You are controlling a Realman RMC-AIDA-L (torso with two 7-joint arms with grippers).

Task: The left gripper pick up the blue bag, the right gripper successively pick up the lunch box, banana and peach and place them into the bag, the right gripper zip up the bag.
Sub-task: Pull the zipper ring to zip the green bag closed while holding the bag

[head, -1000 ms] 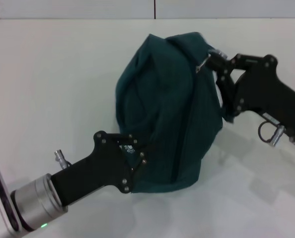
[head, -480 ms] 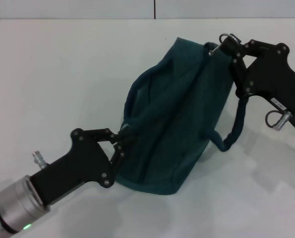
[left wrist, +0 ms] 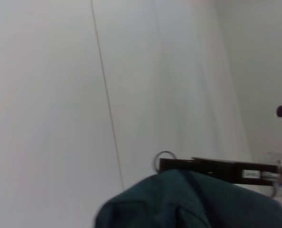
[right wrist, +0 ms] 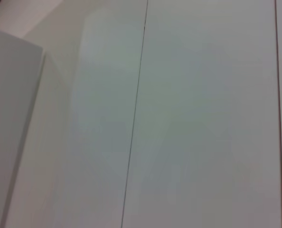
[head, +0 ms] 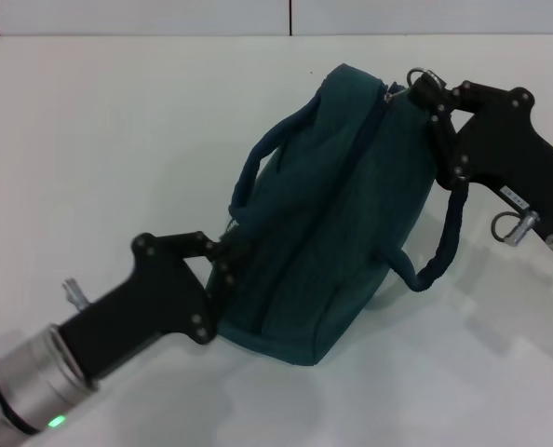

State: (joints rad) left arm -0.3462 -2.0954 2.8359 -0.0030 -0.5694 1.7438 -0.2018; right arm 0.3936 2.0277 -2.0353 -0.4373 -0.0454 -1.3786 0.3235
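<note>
Now, head view: the bag (head: 337, 214) is being stretched out between both arms, flatter and longer than 1 second ago, lying tilted near the middle of the table (head: 90, 140). The left gripper (head: 222, 265) is clamping the bag's near end, jaws narrow on fabric. The right gripper (head: 424, 91) is pinching the zipper pull at the far end, jaws closed on it. Zipper line is looking shut, so I judge the zipping is nearly done. Count: 1 bag, 2 grippers, 0 lunch box, banana or peach visible, presumably inside.

Left wrist view: bag top edge is showing, right gripper beyond it.

Right wrist view: only bare wall panels are showing.
</note>
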